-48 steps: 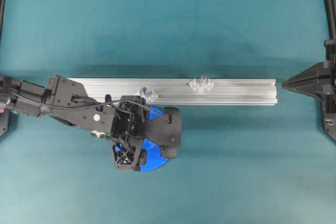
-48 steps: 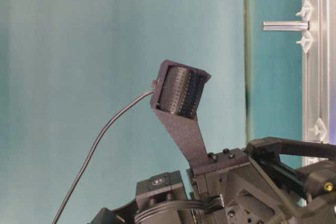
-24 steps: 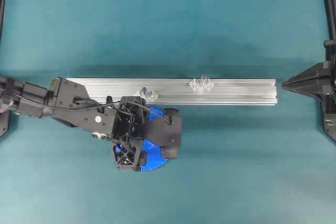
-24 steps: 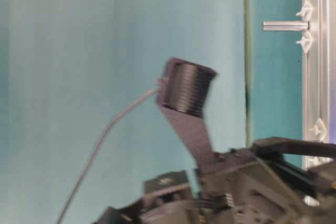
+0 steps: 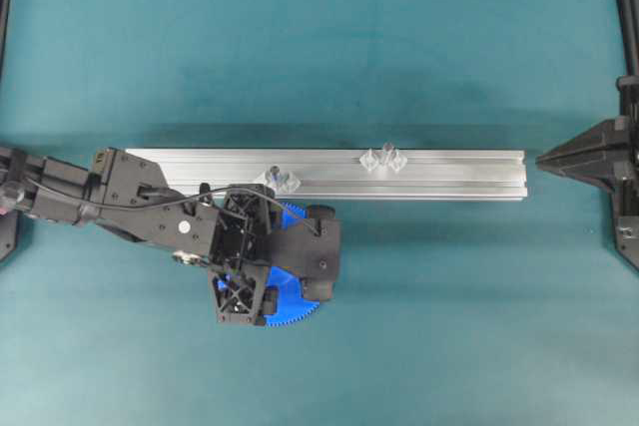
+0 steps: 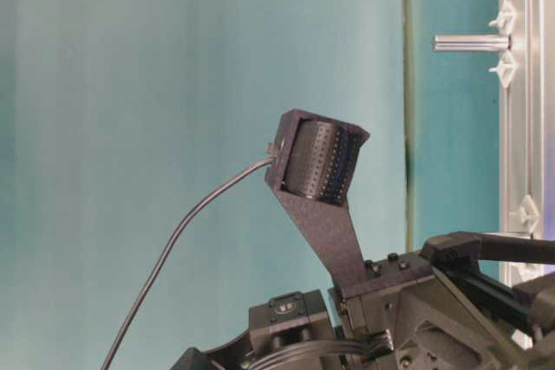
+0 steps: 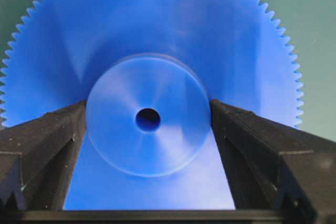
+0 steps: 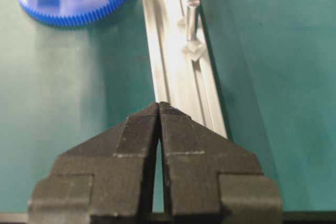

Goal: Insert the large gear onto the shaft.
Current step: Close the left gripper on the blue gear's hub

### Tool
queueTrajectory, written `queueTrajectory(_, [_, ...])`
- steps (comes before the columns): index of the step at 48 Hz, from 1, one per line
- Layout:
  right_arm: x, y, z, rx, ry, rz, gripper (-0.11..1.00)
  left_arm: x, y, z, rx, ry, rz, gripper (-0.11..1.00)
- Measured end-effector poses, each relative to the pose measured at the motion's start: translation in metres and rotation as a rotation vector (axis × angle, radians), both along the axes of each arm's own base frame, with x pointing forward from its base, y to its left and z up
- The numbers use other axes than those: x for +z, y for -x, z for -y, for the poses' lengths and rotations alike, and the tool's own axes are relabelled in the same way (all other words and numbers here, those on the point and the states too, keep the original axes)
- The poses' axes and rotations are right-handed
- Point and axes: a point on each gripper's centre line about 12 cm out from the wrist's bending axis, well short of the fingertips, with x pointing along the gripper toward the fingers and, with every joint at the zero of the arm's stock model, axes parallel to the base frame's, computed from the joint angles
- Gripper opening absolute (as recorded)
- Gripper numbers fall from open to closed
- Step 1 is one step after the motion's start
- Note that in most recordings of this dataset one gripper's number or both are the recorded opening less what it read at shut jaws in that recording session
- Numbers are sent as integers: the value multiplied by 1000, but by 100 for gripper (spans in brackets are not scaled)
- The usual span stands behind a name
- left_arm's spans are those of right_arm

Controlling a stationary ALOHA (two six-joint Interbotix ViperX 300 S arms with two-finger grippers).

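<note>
Looking through the left wrist camera, we find the left gripper (image 7: 148, 124) with its two black fingers (image 7: 44, 140) spread wide, one on each side of the raised round hub of the large gear (image 7: 157, 35). Each finger's inner face sits at the hub's edge; we cannot tell from this view whether they press on it or merely flank it. The gear's small centre hole faces the camera, and its fine-toothed rim runs out past the fingers onto the teal table mat (image 7: 320, 19).

From overhead, we see the large gear (image 5: 293, 298) lying on the table mat (image 5: 449, 326), mostly covered by the left gripper (image 5: 268, 266), just beside the near edge of the aluminium rail (image 5: 449, 175). Two clear diamond-shaped mounts stand on that rail. The shaft (image 5: 277, 181) nearer the gear sits just beyond the gripper; the second pin (image 5: 383, 159) stands further along the rail, well apart from the gear.

In the right wrist view, the right gripper (image 8: 158, 109) has its jaws pressed together, holding nothing, and is aimed along the rail (image 8: 173, 77), with one upright pin (image 8: 192, 17) ahead of it. Overhead, the right gripper (image 5: 544, 160) is parked off the rail's far end.
</note>
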Motion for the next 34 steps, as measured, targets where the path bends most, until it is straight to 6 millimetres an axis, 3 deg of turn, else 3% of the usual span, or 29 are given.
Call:
queueTrajectory(13, [1,0,0,0,0,2,9,-1,-1,0,0,1,3,90])
queueTrajectory(24, [0,0,-1,5,0,0,9,1,-5,0,-1,3,14,79])
queueTrajectory(34, [2,1,-1,5,1,11,9,2,-8,1,-12,-1,19,79])
